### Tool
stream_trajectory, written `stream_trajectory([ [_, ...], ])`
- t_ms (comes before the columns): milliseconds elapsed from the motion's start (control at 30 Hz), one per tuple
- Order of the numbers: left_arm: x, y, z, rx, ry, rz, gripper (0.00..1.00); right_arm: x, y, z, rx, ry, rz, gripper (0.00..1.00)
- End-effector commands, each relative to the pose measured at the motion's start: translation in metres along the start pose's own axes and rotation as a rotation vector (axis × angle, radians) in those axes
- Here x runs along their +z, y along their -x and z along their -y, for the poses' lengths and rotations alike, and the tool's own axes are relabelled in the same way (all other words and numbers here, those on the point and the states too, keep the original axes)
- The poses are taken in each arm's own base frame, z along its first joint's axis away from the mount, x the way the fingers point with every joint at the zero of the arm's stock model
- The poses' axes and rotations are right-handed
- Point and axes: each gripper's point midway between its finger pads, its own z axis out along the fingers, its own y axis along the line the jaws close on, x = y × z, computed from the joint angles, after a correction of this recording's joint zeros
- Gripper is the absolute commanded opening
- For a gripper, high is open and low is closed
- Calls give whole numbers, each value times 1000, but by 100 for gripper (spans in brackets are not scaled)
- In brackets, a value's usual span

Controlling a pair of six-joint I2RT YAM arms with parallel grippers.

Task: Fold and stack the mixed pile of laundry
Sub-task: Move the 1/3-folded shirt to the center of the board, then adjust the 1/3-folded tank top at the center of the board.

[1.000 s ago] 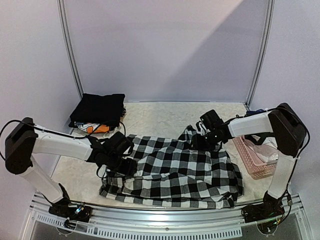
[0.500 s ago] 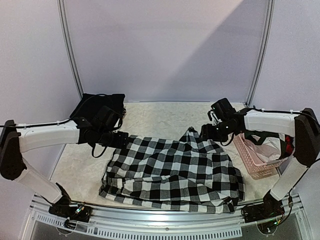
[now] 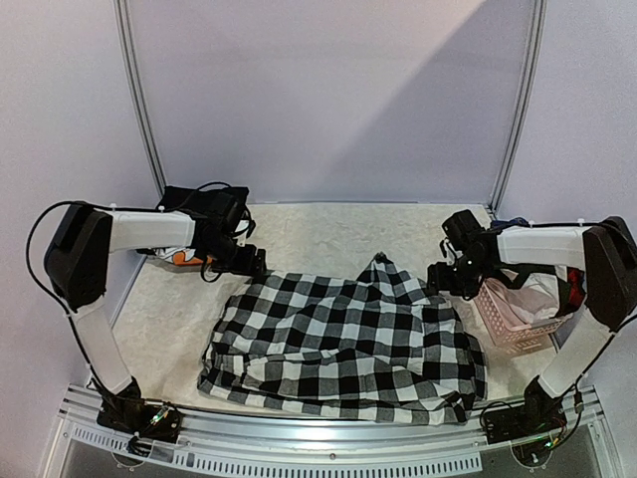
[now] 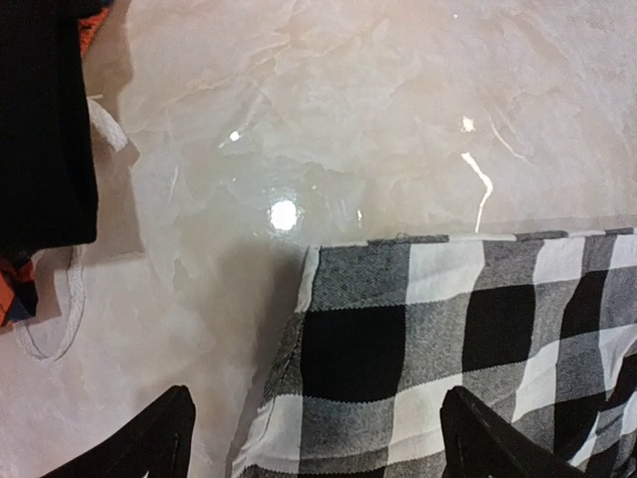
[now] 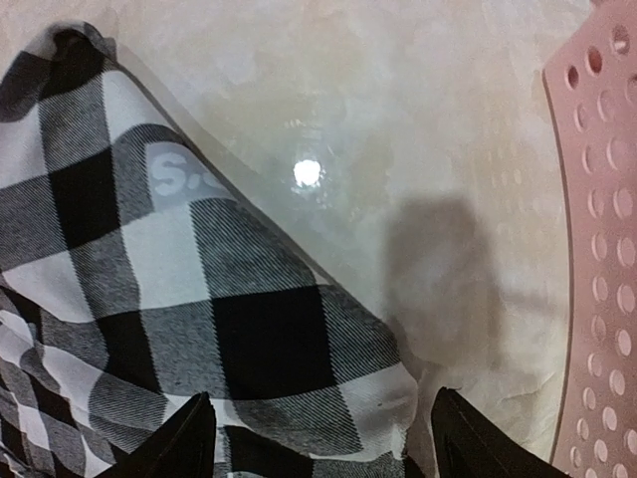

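The mixed laundry pile is in two parts in the top view. A large black-and-white checked fabric garment (image 3: 343, 344) lies spread over the near middle of the pale marbled tabletop (image 3: 318, 231). A folded plain black garment (image 3: 184, 202) sits in the far-left corner with an orange printed piece (image 3: 181, 258) poking out below it. The left gripper (image 3: 247, 263) hangs at the checked garment's far-left corner and the right gripper (image 3: 440, 281) at its far-right edge, just beside a pink perforated plastic basket (image 3: 510, 324). One arm at each far end looks like a set-up for squaring the cloth before a fold. From above I cannot tell how either claw stands. The left arm covers part of the black stack, and the basket's contents are unclear.

In the left wrist view, the left gripper (image 4: 318, 408) is spread wide and grips nothing. The checked corner (image 4: 418, 339) lies flat on the table between its dark fingers (image 4: 149, 443), so a pinch here would probably take the hem. The black garment (image 4: 40, 119) is cut off at the left edge, and a thin white cord (image 4: 60, 319) loops out beneath it. I cannot say what the cord belongs to.

In the right wrist view, the right gripper (image 5: 323, 423) is likewise spread, with nothing held. A rounded fold of the checked cloth (image 5: 199, 289) lies between its fingers (image 5: 184, 443), apart from the basket wall (image 5: 597, 199) at the right. Faint letters show through one white square but are too blurred to read. Below their tips, the fingers run off the bottom of the picture.
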Motion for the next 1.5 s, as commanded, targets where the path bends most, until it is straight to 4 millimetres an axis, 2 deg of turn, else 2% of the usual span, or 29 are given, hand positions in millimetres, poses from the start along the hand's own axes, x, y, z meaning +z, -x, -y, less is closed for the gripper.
stream_trajectory([
  [0, 14, 0, -9, 0, -8, -49, 87, 14, -17, 6, -10, -1, -56, 75],
  [67, 20, 2, -14, -9, -6, -52, 85, 16, -21, 1, -14, 27, -77, 74],
  [333, 53, 6, -10, -21, -67, -88, 79, 21, -23, -8, -23, 85, -91, 66],
  [467, 60, 12, -5, -21, -94, -89, 75, 24, -21, -15, -27, 125, -96, 58],
  [567, 65, 15, -5, -24, -99, -93, 69, 27, -23, -19, -29, 147, -107, 48],
  [700, 71, 14, 1, -34, -137, -103, 55, 29, -19, -23, -31, 171, -110, 48],
  [767, 72, 13, 4, -40, -154, -101, 47, 29, -16, -21, -31, 163, -109, 55],
  [867, 72, 11, 5, -45, -165, -98, 29, 23, -4, -19, -18, 170, -81, 65],
  [1033, 70, 10, 6, -55, -170, -89, 1, 11, 24, -19, 13, 214, -23, 69],
  [1167, 70, 10, 6, -66, -176, -83, 0, 15, 48, -28, 22, 281, -19, 71],
  [1467, 68, 4, 6, -71, -181, -85, 0, 60, 77, -60, 36, 402, -92, 62],
])
